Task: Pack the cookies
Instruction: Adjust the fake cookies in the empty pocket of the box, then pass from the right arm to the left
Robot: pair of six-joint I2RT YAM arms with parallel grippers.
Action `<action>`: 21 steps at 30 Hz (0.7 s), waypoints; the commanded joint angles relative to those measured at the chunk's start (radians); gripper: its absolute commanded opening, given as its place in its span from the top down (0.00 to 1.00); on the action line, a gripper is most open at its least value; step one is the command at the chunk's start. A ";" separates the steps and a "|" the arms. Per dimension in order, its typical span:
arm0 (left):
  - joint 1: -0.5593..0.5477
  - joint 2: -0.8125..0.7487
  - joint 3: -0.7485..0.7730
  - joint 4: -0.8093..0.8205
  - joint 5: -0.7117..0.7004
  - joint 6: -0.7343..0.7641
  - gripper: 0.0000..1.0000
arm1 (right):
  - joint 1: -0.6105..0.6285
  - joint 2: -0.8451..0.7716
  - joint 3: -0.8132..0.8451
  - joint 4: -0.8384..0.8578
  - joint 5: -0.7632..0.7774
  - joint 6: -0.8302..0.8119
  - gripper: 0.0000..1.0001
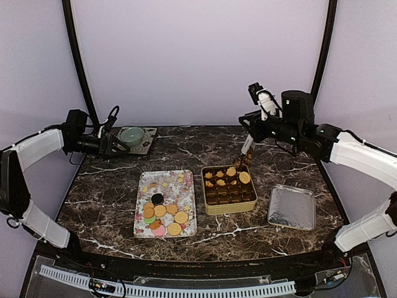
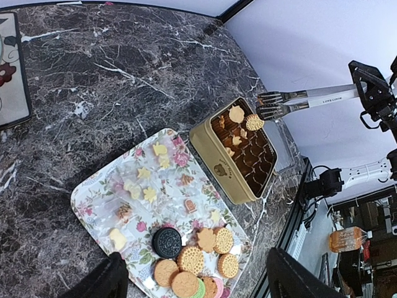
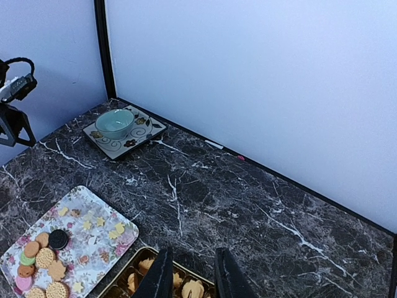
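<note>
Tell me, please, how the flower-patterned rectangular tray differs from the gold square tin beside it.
The flower-patterned rectangular tray is flat and shallow; the gold square tin has upright walls and a grid of brown paper cups. On the tray the cookies lie loose, round ones bunched at its near end; the tin holds a few, in far cups. Both rest on the dark marble table and hold cookies.

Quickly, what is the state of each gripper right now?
Left gripper: open, holding nothing.
Right gripper: closed on the tongs.
</note>
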 commanded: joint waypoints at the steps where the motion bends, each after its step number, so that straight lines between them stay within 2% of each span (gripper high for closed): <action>1: -0.015 0.014 -0.016 0.043 0.066 0.012 0.21 | -0.001 0.011 0.101 0.017 -0.045 0.036 1.00; 9: -0.134 0.052 0.064 0.012 0.118 0.088 0.18 | 0.002 0.032 0.211 0.031 -0.218 0.164 1.00; 16: -0.270 0.110 0.152 0.034 0.248 0.122 0.14 | 0.061 0.092 0.178 0.240 -0.389 0.367 1.00; 21: -0.327 0.146 0.189 0.071 0.377 0.155 0.14 | 0.097 0.166 0.182 0.384 -0.470 0.492 1.00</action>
